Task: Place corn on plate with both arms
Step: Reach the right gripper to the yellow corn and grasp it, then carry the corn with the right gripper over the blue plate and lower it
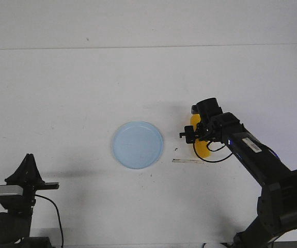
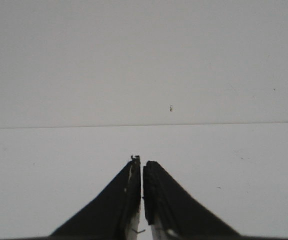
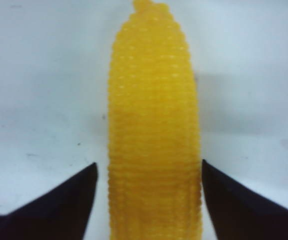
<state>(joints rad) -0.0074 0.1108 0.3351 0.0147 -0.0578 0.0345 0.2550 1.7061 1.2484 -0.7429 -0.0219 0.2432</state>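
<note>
- front view: white table [image 1: 60,88] under a pale wall. the plate [image 1: 137,144] sits near the middle, a little toward the near edge. the corn [image 1: 202,147] lies just right of it, apart from the rim, mostly hidden under the right gripper [image 1: 200,135]. the left gripper [image 1: 27,164] is parked at the near left corner, well away. a thin strip [image 1: 187,161] lies near the corn.
- left wrist view: bare table and wall only; the left jaws are closed on nothing.
- right wrist view: the right jaws stand open, one finger [image 3: 58,200] on each side of the corn's thick end, small gaps left, not yet gripping.
- risk, as i judge it: the ridged, rounded cob could roll or twist out if the jaws close off-centre.
- room: open table between corn and plate, and the far and right edges are well off, so the short carry looks clear.
</note>
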